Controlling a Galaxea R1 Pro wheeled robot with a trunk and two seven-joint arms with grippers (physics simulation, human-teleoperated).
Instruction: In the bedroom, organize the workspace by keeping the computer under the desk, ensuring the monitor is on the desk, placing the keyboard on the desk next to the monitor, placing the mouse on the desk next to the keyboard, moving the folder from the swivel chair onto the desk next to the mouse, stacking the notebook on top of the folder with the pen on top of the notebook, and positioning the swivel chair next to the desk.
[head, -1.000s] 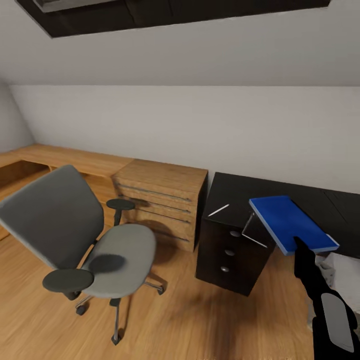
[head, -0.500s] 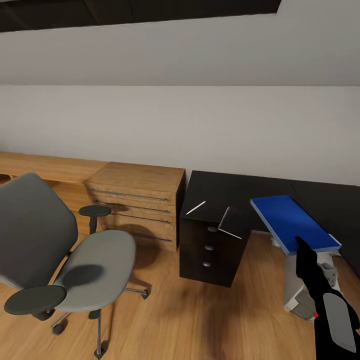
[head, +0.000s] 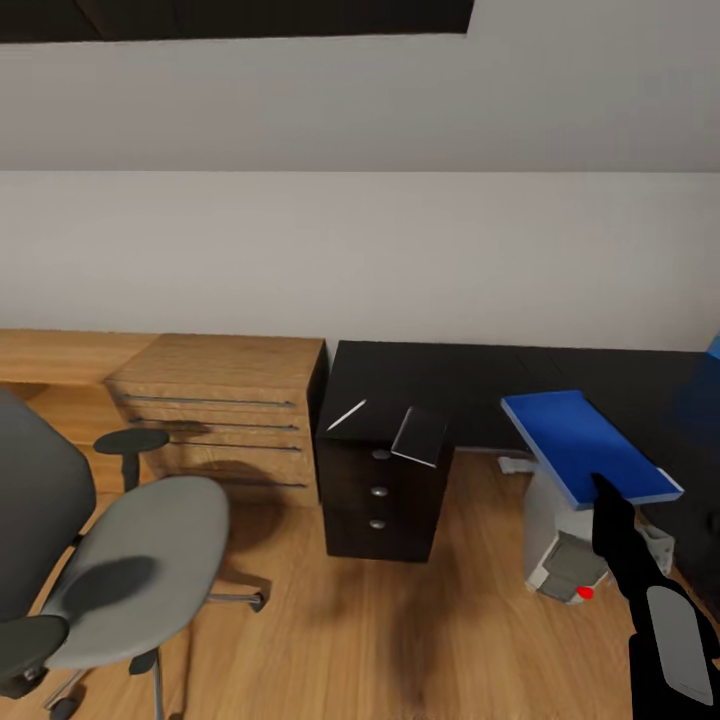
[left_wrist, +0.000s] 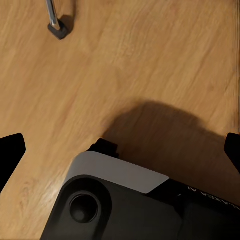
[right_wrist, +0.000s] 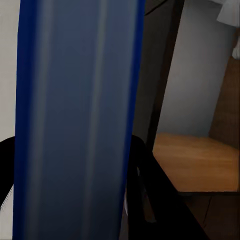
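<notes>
the room i look into is evenly and softly lit, bright on the pale wall (head: 400, 250), with no single lamp to be seen. my head view is slightly soft all over, edges smeared. the swivel chair (head: 130, 560) at 8 o'clock carries a dark blotch of shadow on its seat, and a faint shadow lies on the floor (head: 420, 640) before the drawers. the desk (head: 460, 385) top is glossy and throws back a dull sheen. in my right wrist view the folder (right_wrist: 75, 120) is too close, blurred into pale vertical streaks. under my left wrist a broad, soft-edged shadow spreads over the boards (left_wrist: 125, 60).
</notes>
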